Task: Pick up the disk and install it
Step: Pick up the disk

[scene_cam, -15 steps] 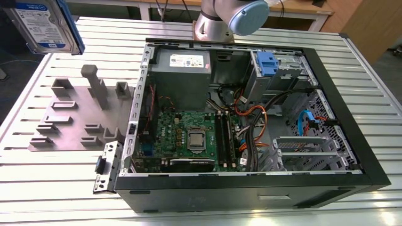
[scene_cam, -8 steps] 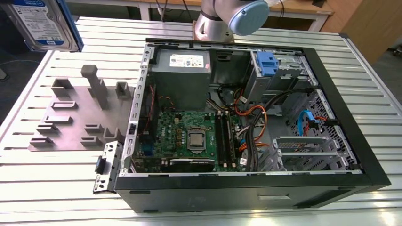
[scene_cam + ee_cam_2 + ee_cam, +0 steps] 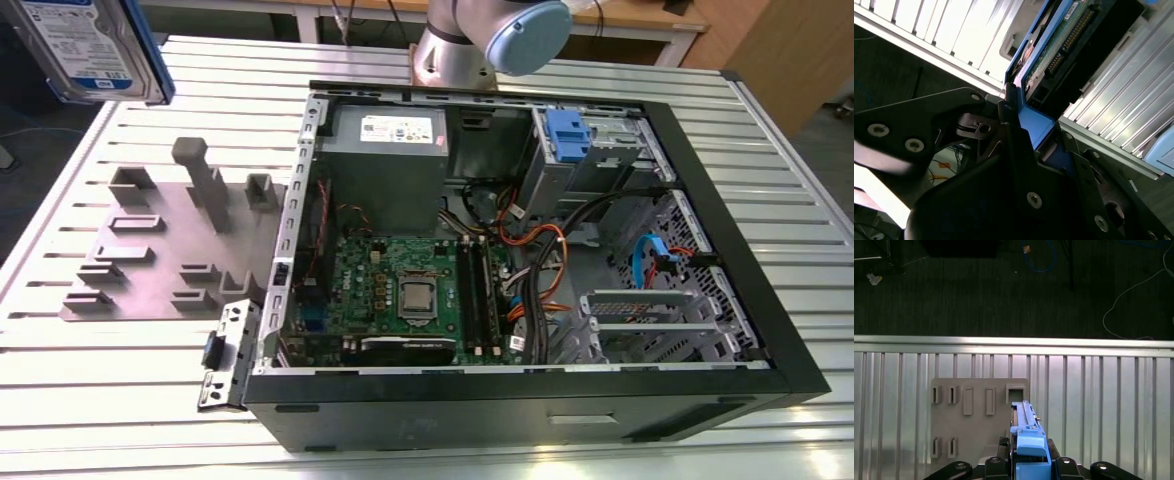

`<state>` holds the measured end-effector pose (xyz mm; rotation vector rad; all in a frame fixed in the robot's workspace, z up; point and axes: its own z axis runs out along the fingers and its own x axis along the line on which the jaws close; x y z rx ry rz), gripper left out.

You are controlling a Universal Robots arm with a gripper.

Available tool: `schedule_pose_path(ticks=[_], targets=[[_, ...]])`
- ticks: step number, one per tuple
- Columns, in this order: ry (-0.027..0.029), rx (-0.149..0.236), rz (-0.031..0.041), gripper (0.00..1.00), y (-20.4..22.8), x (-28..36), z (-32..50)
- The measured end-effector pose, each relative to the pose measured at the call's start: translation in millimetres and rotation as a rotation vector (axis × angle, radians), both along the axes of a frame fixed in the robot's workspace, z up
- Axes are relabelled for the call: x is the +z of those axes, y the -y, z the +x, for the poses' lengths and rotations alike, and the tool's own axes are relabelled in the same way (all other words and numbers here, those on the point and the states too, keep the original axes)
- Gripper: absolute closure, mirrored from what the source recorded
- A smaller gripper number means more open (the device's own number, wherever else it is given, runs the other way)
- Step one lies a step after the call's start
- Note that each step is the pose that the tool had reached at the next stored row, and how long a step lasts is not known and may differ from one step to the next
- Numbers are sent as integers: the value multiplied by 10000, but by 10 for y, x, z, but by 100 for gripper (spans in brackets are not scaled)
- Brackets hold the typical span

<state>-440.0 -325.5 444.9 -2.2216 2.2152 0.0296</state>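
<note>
**Item under task.** The disk (image 3: 87, 45) is a flat silver-grey drive with a white-and-blue label, seated in a bright blue plastic carrier frame. In the second wrist view the disk (image 3: 1054, 45) shows a green circuit-board edge and a row of connector pins beside the blue frame.

**Position.** In the exterior view the disk is held up in the air at 10 o'clock from the computer case (image 3: 507, 405), over the far corner of the table (image 3: 747, 130); the picture edge cuts off part of it.

**Tool.** The tool (image 3: 1036, 125) is clamped on the disk, its black fingers (image 3: 1014, 150) pressed against both sides of the blue frame.

**Surroundings.** A grey fixture plate (image 3: 147, 260) with raised posts and slots lies on the table at 9 o'clock from the case. The case lies open, showing a power supply (image 3: 387, 150), a motherboard (image 3: 400, 270), loose cables and a lone blue bracket (image 3: 567, 135) in the drive bay at 1 o'clock. The arm (image 3: 467, 40) rises at 12 o'clock behind the case.

**Orientation.** In the exterior view the label face is turned to the camera and the long axis runs roughly 12 to 6. In the first wrist view the disk (image 3: 1026, 432) appears edge-on, reaching away from the tool (image 3: 1026, 460) toward the fixture plate (image 3: 974, 425).
</note>
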Motion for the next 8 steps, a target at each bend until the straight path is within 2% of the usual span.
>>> schedule_pose_path(ticks=[8], targets=[[-1,0,0,64,0,75,0]])
